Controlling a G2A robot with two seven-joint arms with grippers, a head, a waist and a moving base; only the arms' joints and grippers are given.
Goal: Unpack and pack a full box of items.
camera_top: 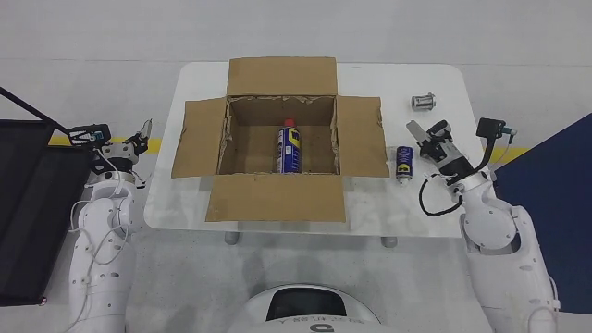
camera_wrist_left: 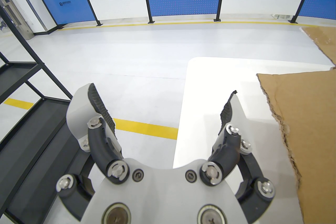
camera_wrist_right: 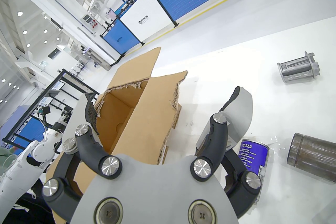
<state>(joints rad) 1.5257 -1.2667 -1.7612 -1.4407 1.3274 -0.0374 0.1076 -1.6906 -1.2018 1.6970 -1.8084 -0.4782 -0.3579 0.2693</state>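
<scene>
The right gripper (camera_top: 424,130) (camera_wrist_right: 162,104) has its jaws spread wide with nothing between them, and hangs above the white table (camera_top: 435,205) to the right of the box. Just beside it lies a small blue cylindrical can with a white label (camera_top: 404,162) (camera_wrist_right: 253,156), on its side on the tabletop. Near that can the right wrist view shows a dull grey metal tube (camera_wrist_right: 309,160), also lying down. Farther toward the table's back edge rests a grey flanged metal part (camera_top: 424,102) (camera_wrist_right: 299,70).

The left gripper (camera_top: 143,135) (camera_wrist_left: 162,89) is likewise wide and empty, at the table's left edge, near the box's left flap.

The brown cardboard box (camera_top: 282,77) (camera_wrist_left: 302,117) (camera_wrist_right: 147,109) stands in the middle of the table with all four flaps folded outward. Inside it, a blue and yellow spray can with a red cap (camera_top: 289,146) lies on the bottom.

A black metal shelf cart (camera_top: 28,203) (camera_wrist_left: 26,130) stands on the floor left of the table.
</scene>
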